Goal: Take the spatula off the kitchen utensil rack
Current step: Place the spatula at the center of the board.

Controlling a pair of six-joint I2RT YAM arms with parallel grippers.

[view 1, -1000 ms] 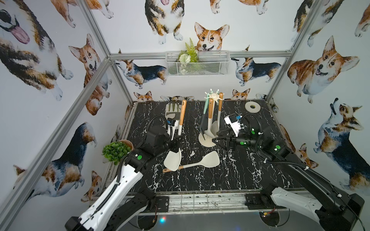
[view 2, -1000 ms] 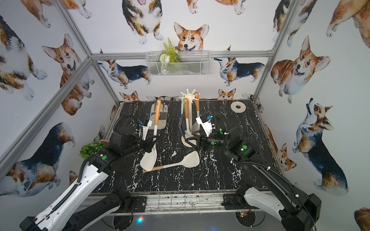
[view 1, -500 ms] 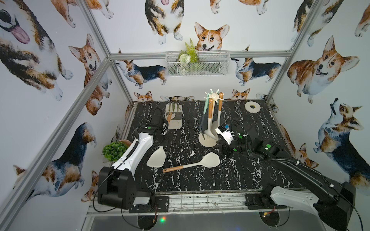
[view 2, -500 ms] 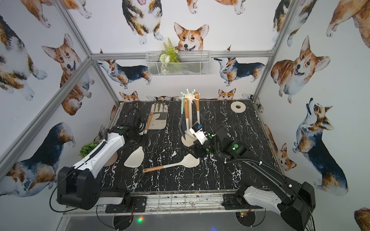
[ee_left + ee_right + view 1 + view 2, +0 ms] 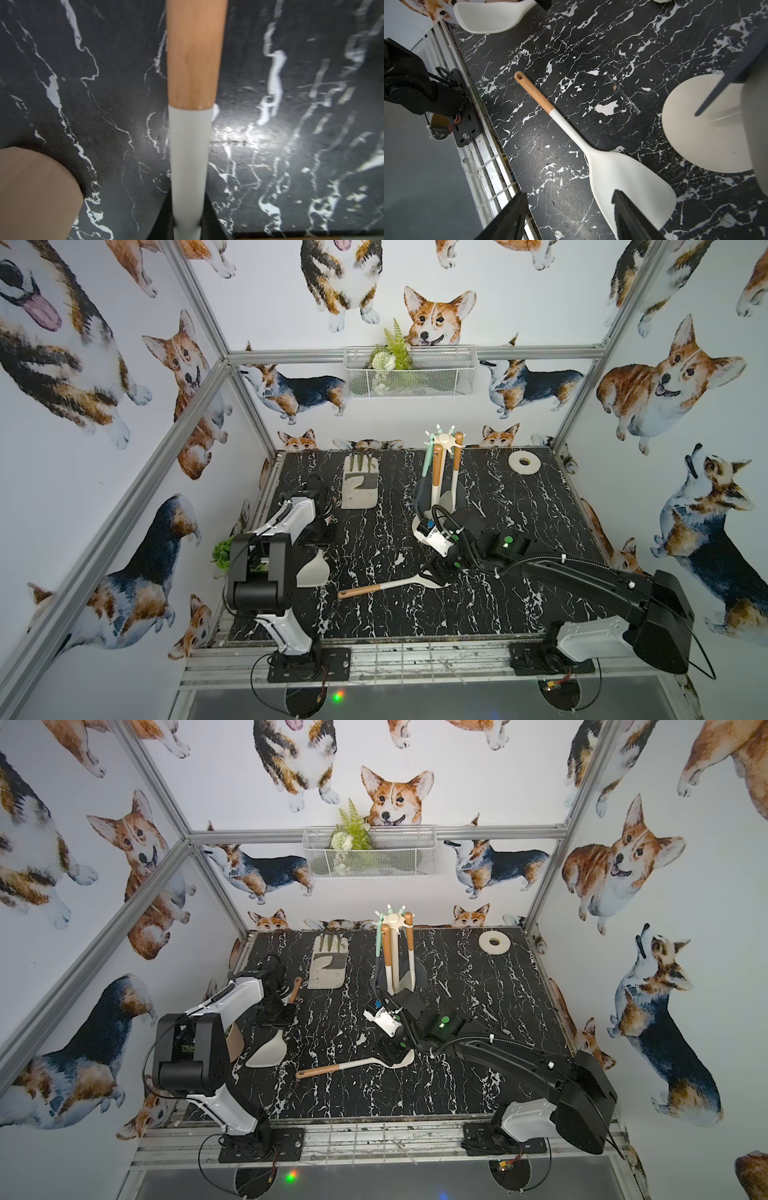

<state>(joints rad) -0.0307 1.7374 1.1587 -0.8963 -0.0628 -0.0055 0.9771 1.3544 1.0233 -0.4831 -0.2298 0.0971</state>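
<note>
Your left gripper (image 5: 279,1017) is clamping the spatula (image 5: 268,1052) on the white neck just below its wooden handle. In the left wrist view that neck (image 5: 190,162) is running straight out from between the closed fingers. The spatula is off the kitchen utensil rack (image 5: 444,440). Its handle is sticking up behind the left gripper and its white blade is hanging in front of it, over the table (image 5: 374,622). You cannot tell whether the blade is touching the table. A second ago you were holding the spatula out near the middle of the table, close to the rack. Since then you have been folding the left arm back. Gripper and spatula are now sitting well apart from the rack, with the potted plant (image 5: 222,549) just outboard of the gripper.

Your right gripper (image 5: 436,572) is standing with its jaws apart, gripping nothing. It is hovering over the blade of a white turner (image 5: 623,176) that is lying flat on the table, its wooden handle pointing away from the gripper toward the left arm's base. A second ago this gripper was close against the rack; it has been coming down and toward the front since. The turner is lying where it was. The rack is standing just behind the right gripper. Its disc base (image 5: 706,128) is near the turner's blade but apart from it, and several utensils are hanging from its crown.
</note>
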